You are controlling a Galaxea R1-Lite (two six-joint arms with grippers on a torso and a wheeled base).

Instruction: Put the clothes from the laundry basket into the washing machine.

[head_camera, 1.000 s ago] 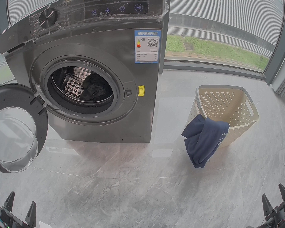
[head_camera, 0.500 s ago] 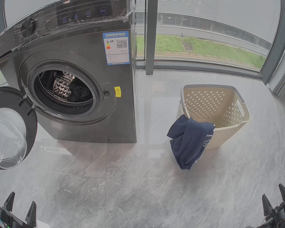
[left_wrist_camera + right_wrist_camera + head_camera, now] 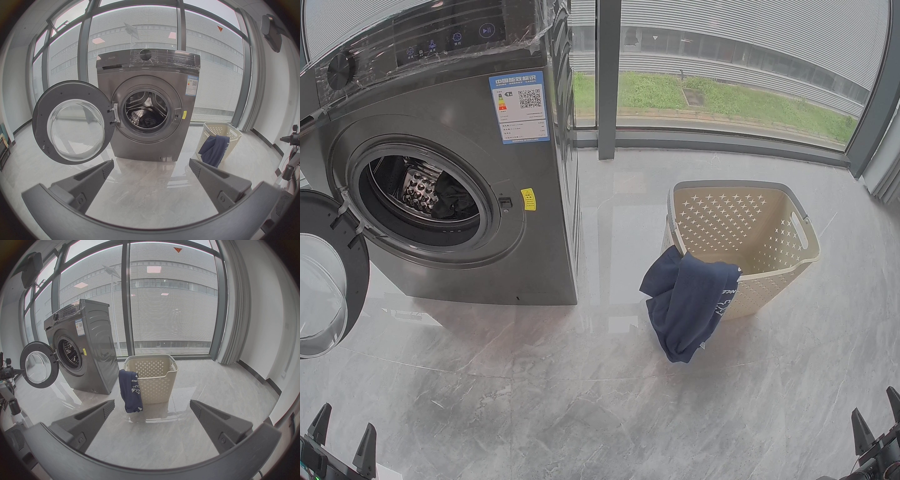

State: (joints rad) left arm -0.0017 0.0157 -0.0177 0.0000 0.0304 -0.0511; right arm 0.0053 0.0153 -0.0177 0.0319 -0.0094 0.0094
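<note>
While your left gripper (image 3: 150,164) and right gripper (image 3: 151,404) hang spread and empty, you see a navy garment (image 3: 684,306) draped over the rim of the laundry basket (image 3: 737,184), near the washing machine (image 3: 544,250). Its door (image 3: 325,275) stands open; what looks like dark clothing (image 3: 453,201) lies inside.

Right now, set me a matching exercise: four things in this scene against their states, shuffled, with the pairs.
Things:
1. washer door
2. navy shirt
3. dark garment
4. left gripper

States:
A. lying inside the drum
B. swung wide open
C. draped over the basket rim
D. open, holding nothing

Pairs: 1-B, 2-C, 3-A, 4-D
</note>
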